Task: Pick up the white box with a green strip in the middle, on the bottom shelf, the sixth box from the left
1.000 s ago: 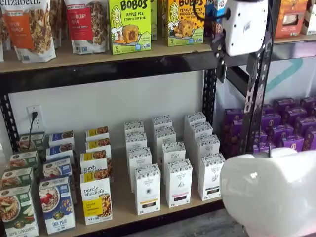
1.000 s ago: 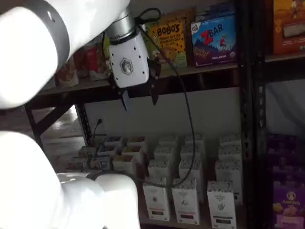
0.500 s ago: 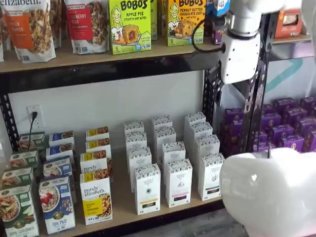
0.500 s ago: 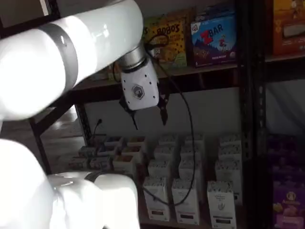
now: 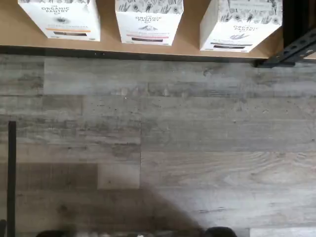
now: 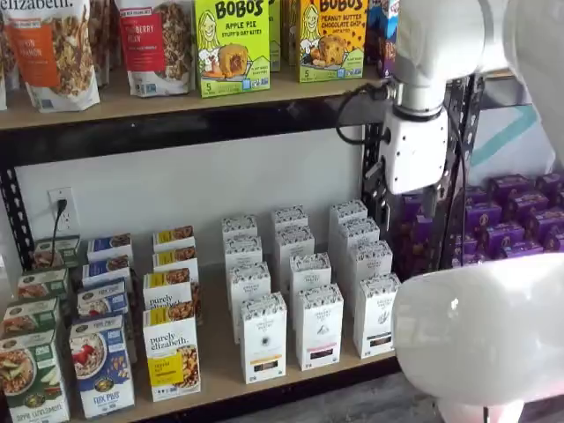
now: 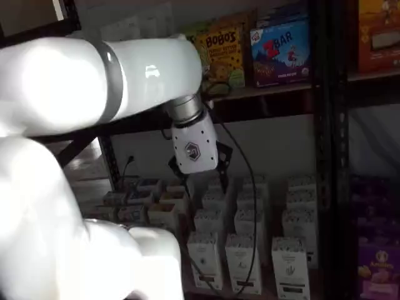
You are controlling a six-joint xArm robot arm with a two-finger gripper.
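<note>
One target: white box (image 6: 376, 315) is standing upright, front row of the bottom shelf (image 6: 216, 357).
Fingers: fingers (image 7: 222, 156) are hanging spread apart, gripping nothing.
Direction: box is sitting well below them, long axis vertical.
</note>
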